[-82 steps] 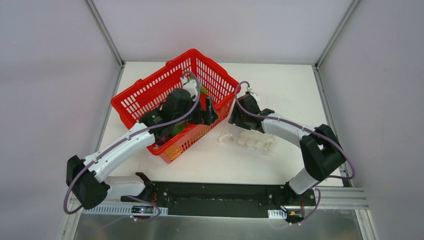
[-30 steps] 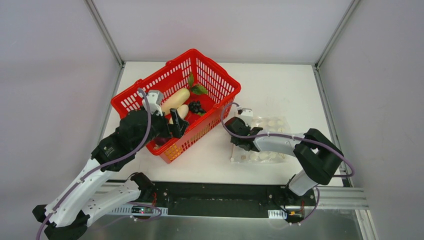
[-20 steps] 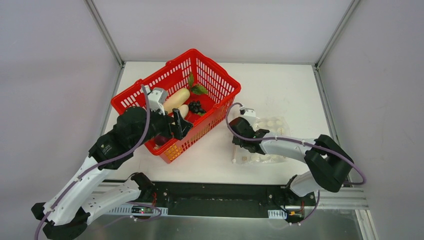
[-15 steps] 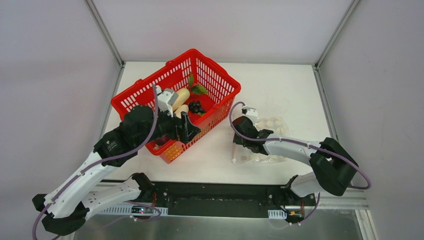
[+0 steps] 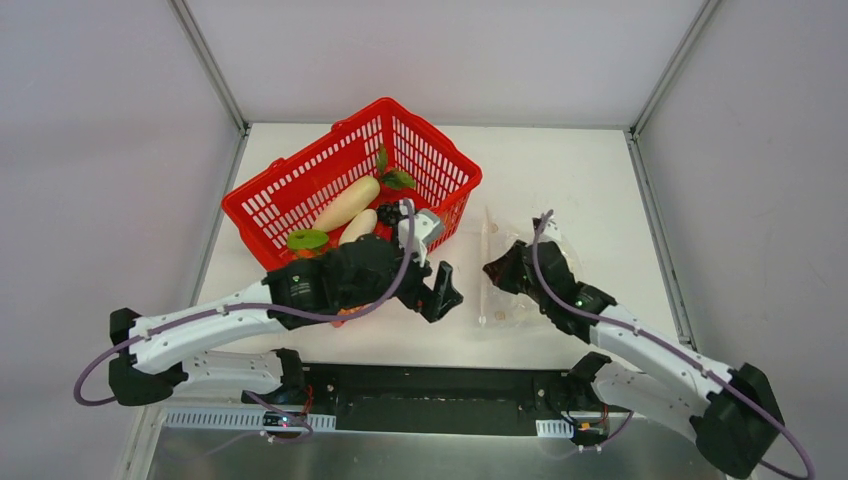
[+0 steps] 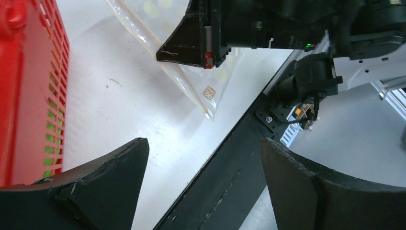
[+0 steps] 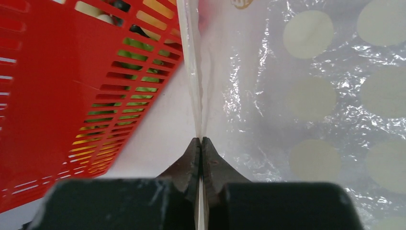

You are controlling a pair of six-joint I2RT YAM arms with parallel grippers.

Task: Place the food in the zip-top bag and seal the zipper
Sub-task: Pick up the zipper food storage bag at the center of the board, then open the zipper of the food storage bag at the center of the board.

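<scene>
- The food, e.g. dark grapes [image 5: 386, 212], sits in the red basket [image 5: 290, 190] toward the far-left corner; none is made out in the bag.
- The left arm is stretched high along the near edge. The left gripper [image 6: 203, 153] is spread wide, nothing held, just beside the bag.
- The zip-top bag [image 7: 311, 105] lies R of ctr by the near edge.
- The zipper [image 7: 194, 72] is pinched by the right gripper [image 7: 199, 142].
- Step judged: mouth-opening. Next, 1 lip is to be taken and parted w/o dragging the bag.
</scene>
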